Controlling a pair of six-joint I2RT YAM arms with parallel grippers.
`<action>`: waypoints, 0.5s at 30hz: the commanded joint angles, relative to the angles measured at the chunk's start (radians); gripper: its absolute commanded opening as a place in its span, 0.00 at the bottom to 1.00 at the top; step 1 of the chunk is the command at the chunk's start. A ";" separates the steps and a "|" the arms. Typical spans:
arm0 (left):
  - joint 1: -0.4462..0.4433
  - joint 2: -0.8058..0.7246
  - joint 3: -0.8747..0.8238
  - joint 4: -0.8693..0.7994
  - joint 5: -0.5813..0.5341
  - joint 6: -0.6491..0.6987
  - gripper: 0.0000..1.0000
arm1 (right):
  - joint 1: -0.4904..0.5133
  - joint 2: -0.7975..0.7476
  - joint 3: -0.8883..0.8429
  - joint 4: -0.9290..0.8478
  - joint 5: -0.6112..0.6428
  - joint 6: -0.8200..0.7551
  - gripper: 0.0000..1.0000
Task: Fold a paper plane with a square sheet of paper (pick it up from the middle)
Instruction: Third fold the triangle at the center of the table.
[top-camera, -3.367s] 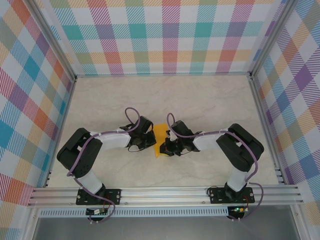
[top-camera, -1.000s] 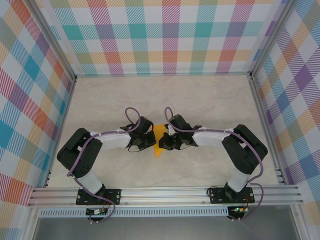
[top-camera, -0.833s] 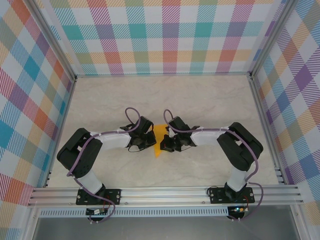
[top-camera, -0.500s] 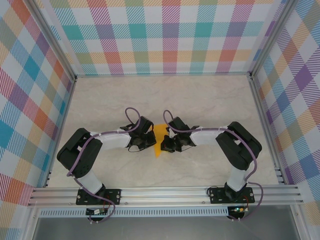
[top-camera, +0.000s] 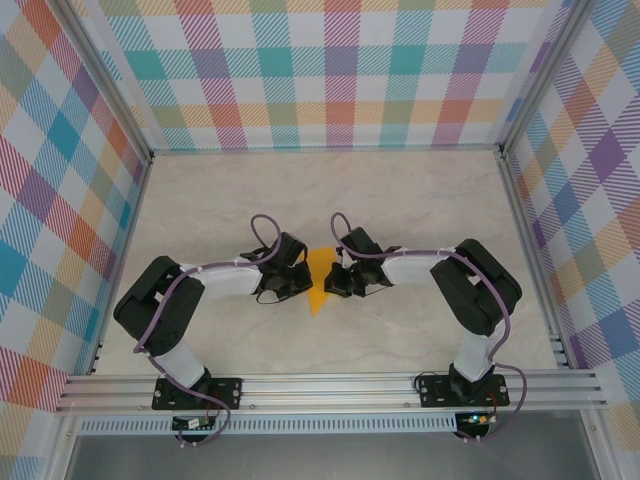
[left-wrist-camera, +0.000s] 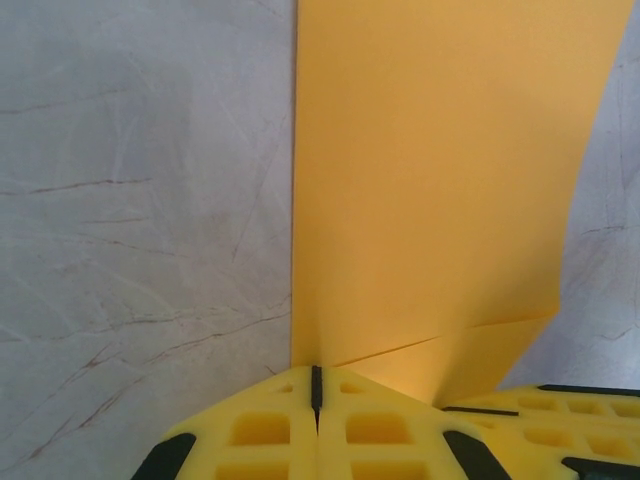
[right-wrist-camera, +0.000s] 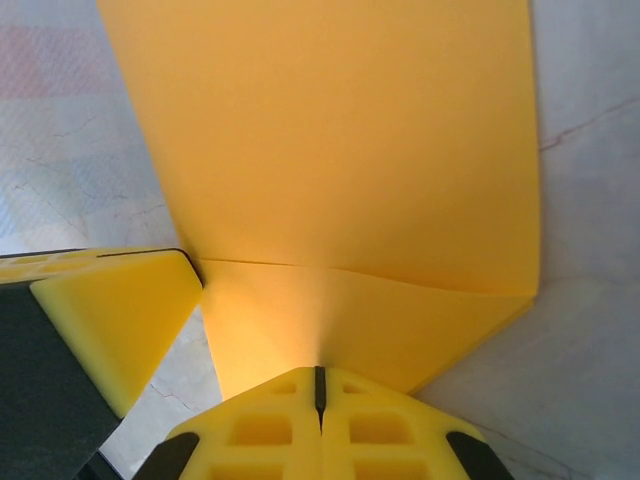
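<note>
The square sheet of paper (top-camera: 320, 280) is a creased orange wedge held on the marble table (top-camera: 400, 200) between both grippers, its point toward the near edge. My left gripper (top-camera: 304, 282) is shut on its left side. In the left wrist view the jaws (left-wrist-camera: 316, 380) meet at the paper's (left-wrist-camera: 430, 180) lower edge, beside a diagonal crease. My right gripper (top-camera: 334, 281) is shut on the right side. In the right wrist view its jaws (right-wrist-camera: 320, 380) pinch the folded flap of the paper (right-wrist-camera: 330, 140). The two grippers sit almost tip to tip.
Checked walls (top-camera: 330, 70) with metal posts close the table in on three sides. An aluminium rail (top-camera: 330, 385) carrying both arm bases runs along the near edge. Bare marble lies behind and beside the arms.
The paper has stayed a pointed wedge. Over the last second the right gripper has edged slightly back and its elbow has swung left; the left arm has stayed put.
</note>
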 joint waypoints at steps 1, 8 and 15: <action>-0.025 -0.073 -0.010 -0.071 -0.024 0.033 0.00 | 0.002 0.030 -0.005 -0.023 0.006 0.004 0.00; -0.073 -0.269 -0.092 -0.045 -0.045 -0.020 0.13 | 0.004 0.003 -0.045 0.016 -0.055 0.065 0.00; -0.133 -0.309 -0.219 0.104 0.026 -0.136 0.09 | 0.005 -0.010 -0.055 0.045 -0.103 0.129 0.00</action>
